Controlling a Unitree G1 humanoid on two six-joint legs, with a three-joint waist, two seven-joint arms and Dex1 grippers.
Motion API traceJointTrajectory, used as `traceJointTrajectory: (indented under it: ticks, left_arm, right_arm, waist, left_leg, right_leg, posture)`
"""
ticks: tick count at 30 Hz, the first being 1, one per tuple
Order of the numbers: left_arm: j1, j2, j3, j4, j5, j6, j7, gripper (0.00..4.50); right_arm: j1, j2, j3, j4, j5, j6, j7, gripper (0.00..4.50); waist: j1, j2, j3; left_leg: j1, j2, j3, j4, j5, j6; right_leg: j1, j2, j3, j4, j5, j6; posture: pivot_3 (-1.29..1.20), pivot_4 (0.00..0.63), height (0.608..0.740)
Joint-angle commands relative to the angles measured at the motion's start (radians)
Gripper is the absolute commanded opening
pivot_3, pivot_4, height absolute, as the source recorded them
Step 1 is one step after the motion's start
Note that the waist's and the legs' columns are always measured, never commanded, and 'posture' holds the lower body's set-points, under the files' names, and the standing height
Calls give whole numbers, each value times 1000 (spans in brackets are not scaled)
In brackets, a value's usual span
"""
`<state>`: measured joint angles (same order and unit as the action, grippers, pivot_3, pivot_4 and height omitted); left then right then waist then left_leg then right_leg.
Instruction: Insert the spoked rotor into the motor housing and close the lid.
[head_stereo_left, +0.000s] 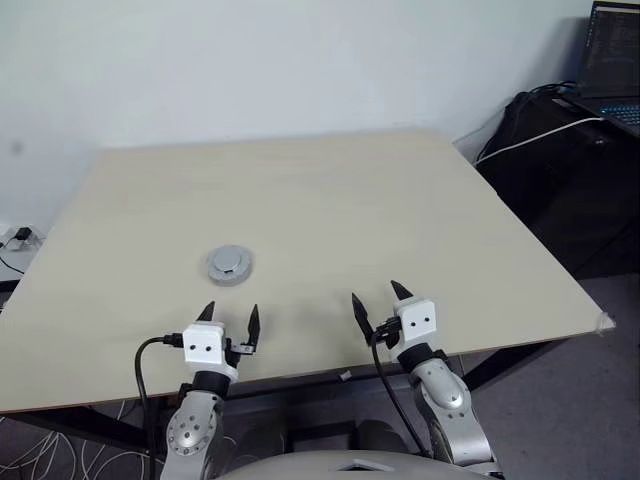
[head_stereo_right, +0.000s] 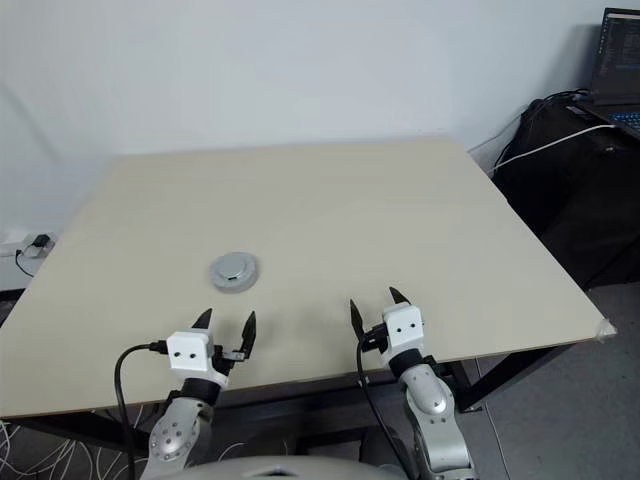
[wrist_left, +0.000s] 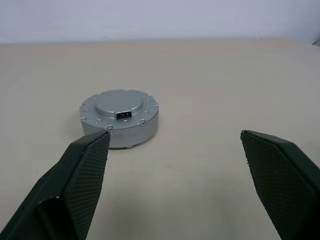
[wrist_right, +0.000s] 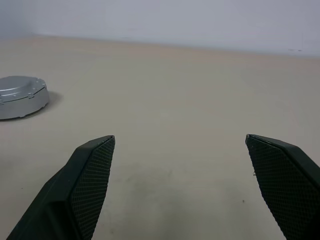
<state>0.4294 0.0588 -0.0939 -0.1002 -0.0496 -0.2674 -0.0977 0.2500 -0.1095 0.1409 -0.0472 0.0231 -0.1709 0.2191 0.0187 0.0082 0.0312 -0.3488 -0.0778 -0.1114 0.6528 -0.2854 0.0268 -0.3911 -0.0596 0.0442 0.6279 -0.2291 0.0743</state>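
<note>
**A:** Item one, your left gripper (head_stereo_left: 231, 316): it hangs over the near edge of the tabletop (head_stereo_left: 330, 200), jaws wide apart with nothing between them. In your left wrist view, one of its fingers (wrist_left: 82, 182) sits just in front of the round part.

**B:** And the round part itself?

**A:** Item two, the motor housing (head_stereo_left: 230, 265): one thick silver-grey round unit with the lid (wrist_left: 121, 102) seated on top, closed. You can see small screws round the rim and a small dark rectangular socket on the raised centre. It rests flat on the tabletop, just beyond your left gripper and a little toward its inner side, touching neither gripper. The spoked rotor cannot be told apart from outside; the closed unit hides its inside.

**B:** Next to the right of the housing?

**A:** Item three, your right gripper (head_stereo_left: 377, 299): to the right of the housing and nearer you, well apart from it, jaws spread fully and empty.

**B:** Anything past that?

**A:** Item four, far right of the housing, off the tabletop: a black bag (head_stereo_left: 560, 150) with a white cable (head_stereo_left: 530, 138) across it, and a laptop (head_stereo_left: 612, 60) behind.
</note>
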Motion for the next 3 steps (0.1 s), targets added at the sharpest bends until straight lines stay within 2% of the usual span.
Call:
traceJointTrajectory:
  ticks: [1, 3]
  left_arm:
    - [-16, -6, 1, -16, -2, -15, -8, 4434]
    - [-17, -7, 0, -23, -1, -8, -6, 4434]
  right_arm:
    - [-18, 3, 1, -23, 2, -11, 5, 4500]
    - [-19, 3, 1, -22, 2, -11, 5, 4500]
  waist:
    - [0, 0, 0]
    - [0, 0, 0]
  left_leg:
    - [0, 0, 0, 0, 0, 0]
    - [0, 0, 0, 0, 0, 0]
  right_leg:
    - [0, 0, 0, 0, 0, 0]
    - [0, 0, 0, 0, 0, 0]
  posture:
    - [0, 0, 740]
    - [0, 0, 740]
